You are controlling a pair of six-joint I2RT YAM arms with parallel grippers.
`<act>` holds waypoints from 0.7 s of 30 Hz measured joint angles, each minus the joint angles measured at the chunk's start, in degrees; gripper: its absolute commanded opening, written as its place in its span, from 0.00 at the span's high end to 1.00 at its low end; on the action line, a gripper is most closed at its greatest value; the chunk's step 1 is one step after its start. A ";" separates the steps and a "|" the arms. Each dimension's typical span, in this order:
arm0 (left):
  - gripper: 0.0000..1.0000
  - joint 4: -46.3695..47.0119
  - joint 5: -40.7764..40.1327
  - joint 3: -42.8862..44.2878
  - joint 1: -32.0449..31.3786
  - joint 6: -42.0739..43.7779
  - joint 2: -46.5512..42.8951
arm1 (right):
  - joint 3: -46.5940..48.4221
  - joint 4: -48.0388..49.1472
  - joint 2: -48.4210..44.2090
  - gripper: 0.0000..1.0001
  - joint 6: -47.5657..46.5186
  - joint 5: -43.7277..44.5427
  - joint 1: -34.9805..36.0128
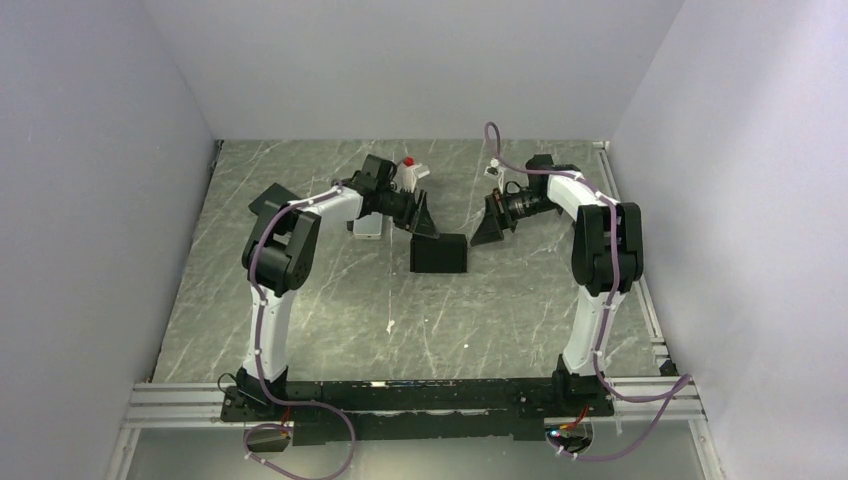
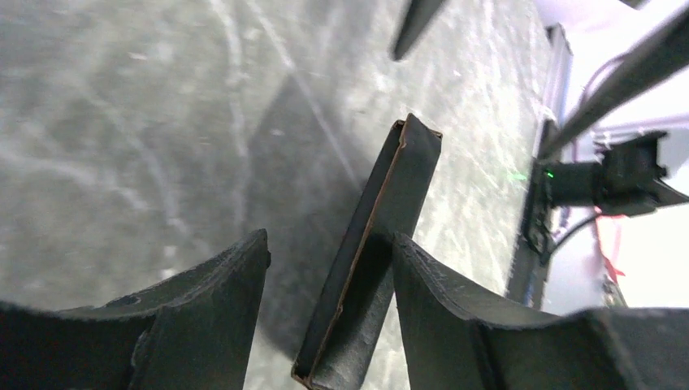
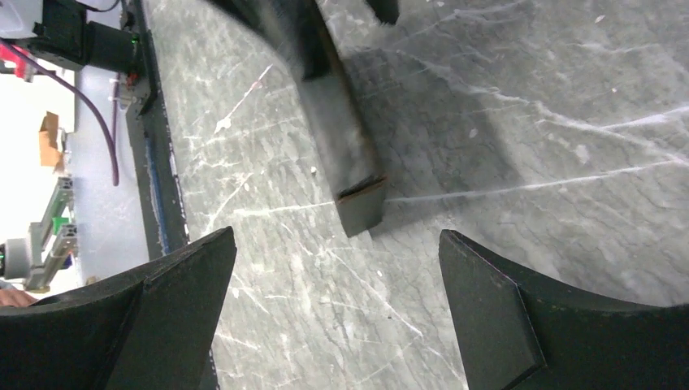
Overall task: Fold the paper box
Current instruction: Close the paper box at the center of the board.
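Grasp step, likely: left claw point(image 2: 329, 240) apart around paper box point(image 2: 392, 195); right claw point(image 3: 335, 236) apart, empty. Next: clamp 1 edge.

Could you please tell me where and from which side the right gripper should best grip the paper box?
Probably the thin end facing the right gripper, coming from the right: the paper box is a flat, narrow slab, and the left gripper straddles its other end.

Overhead plus wrists, likely sharing box point(image 1: 439, 253).
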 measured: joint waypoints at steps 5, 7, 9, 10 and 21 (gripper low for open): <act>0.34 -1.20 -5.86 2.51 2.14 0.02 2.23 | -0.81 1.36 -1.31 0.00 0.24 1.66 -0.11; 0.33 -1.84 -8.17 3.37 2.78 0.00 2.84 | -1.20 1.90 -1.55 0.00 0.31 2.43 -0.11; 0.32 -1.92 -10.60 3.78 3.17 -0.04 2.91 | -1.79 2.67 -1.90 0.00 0.42 3.08 -0.13; 0.31 -1.88 -11.76 4.07 3.30 -0.04 2.91 | -2.19 2.95 -2.21 0.00 0.42 3.45 -0.15; 0.46 0.79 -20.11 0.24 3.61 -0.52 -3.78 | -6.08 9.14 -7.72 0.30 0.61 8.15 3.34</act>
